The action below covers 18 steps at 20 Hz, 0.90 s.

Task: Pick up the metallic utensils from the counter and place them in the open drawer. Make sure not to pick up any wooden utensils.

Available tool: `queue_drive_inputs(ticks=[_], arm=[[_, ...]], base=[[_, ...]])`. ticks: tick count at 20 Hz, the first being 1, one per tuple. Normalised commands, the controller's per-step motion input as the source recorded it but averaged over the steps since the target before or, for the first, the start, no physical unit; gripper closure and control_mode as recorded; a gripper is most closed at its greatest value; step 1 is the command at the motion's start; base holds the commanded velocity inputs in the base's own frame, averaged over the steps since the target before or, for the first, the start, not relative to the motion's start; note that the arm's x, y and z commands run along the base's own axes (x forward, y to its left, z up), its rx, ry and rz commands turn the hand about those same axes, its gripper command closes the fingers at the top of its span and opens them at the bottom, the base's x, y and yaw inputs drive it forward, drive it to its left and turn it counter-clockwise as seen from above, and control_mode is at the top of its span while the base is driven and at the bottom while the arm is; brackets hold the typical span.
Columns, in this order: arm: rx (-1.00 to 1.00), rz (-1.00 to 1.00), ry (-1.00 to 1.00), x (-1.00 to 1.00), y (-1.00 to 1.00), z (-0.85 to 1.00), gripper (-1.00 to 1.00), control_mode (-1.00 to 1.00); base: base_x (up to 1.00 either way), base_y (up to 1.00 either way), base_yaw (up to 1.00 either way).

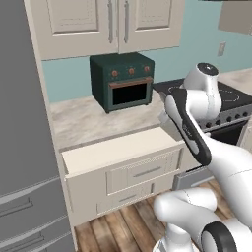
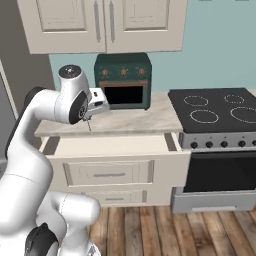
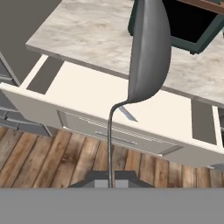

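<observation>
The gripper (image 3: 111, 180) is clamped on the thin handle of a grey metal spoon (image 3: 148, 52), holding it above the open drawer (image 3: 100, 94). Inside the cream drawer lies a small knife (image 3: 127, 113). Behind the drawer runs the beige counter (image 3: 92, 33), carrying a dark green toaster oven (image 2: 123, 80).

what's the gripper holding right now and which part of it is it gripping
The gripper is shut on the metal spoon, held by the end of its thin handle, bowl pointing away over the open drawer.
</observation>
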Motion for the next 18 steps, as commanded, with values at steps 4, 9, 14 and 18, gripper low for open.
queue_drive_inputs(ticks=[4,9,14,18], arm=[[0.00,0.00,0.00,0.00,0.00,0.00,1.00,1.00],[0.00,0.00,0.00,0.00,0.00,0.00,1.00,1.00],[0.00,0.00,0.00,0.00,0.00,0.00,1.00,1.00],[0.00,0.00,0.00,0.00,0.00,0.00,1.00,1.00]], base=[[0.46,0.02,0.00],[0.32,0.01,0.00],[0.00,0.00,0.00],[0.00,0.00,0.00]])
